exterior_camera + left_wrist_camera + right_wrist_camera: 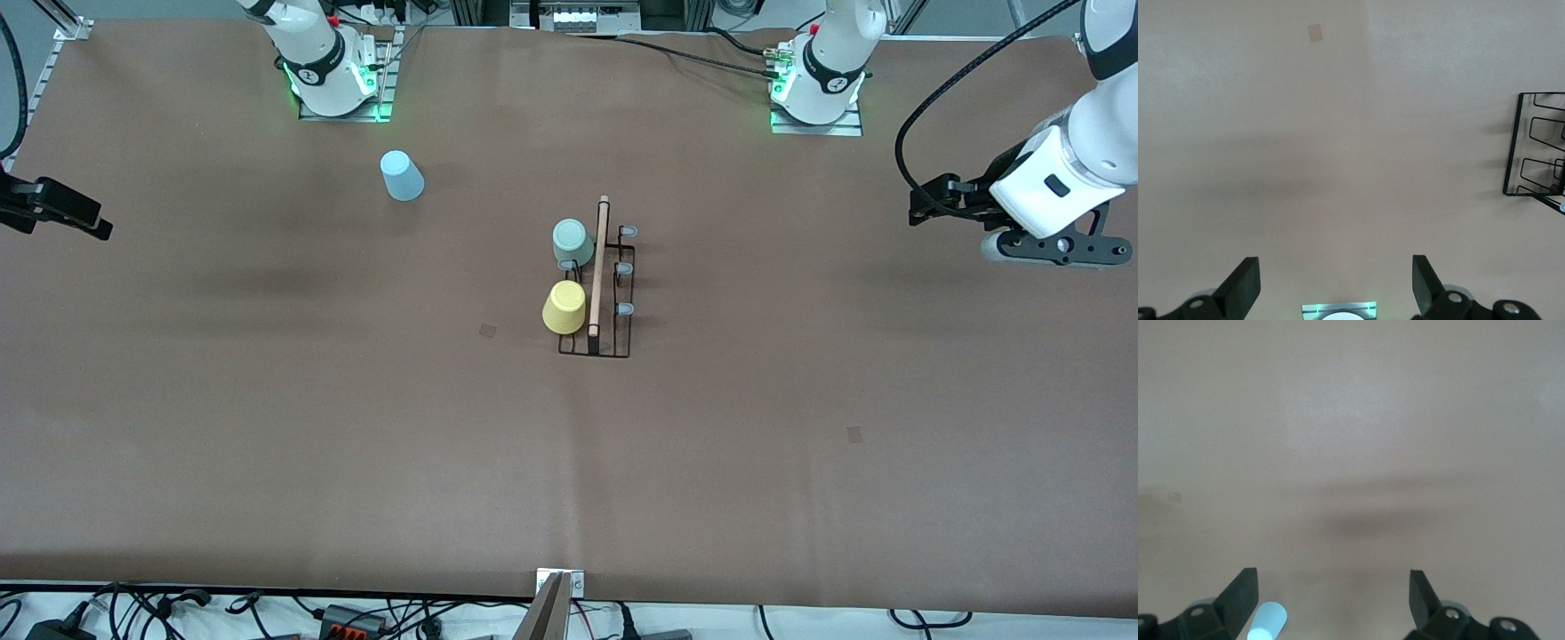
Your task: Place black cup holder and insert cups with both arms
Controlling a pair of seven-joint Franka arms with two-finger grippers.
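**A:** Where do we find the small black wire cup holder point(602, 293) with its light wooden rod point(598, 267) on top?

**B:** We see it standing upright near the middle of the brown table point(267, 427). Its base also shows in the left wrist view point(1538, 147).

**A:** And the plastic tumblers, taken from the holder?

**B:** We count two hung upside down on its prongs, on the side toward the right arm's end: the pale green cup point(572, 242) and, nearer to the front camera, the yellow cup point(564, 307). The three pale-blue-tipped prongs point(625, 268) on the holder's side toward the left arm's end are bare. The light blue cup point(402, 175) lies on the table, well apart from the holder, farther from the front camera and toward the right arm's base.

**A:** The grippers?

**B:** We find the left gripper point(1335, 287) up over bare table toward the left arm's end, well apart from the holder, its black fingers point(1245, 283) spread wide and gripping nothing. The right gripper point(1331, 600) hangs over the right arm's end, likewise spread and empty.
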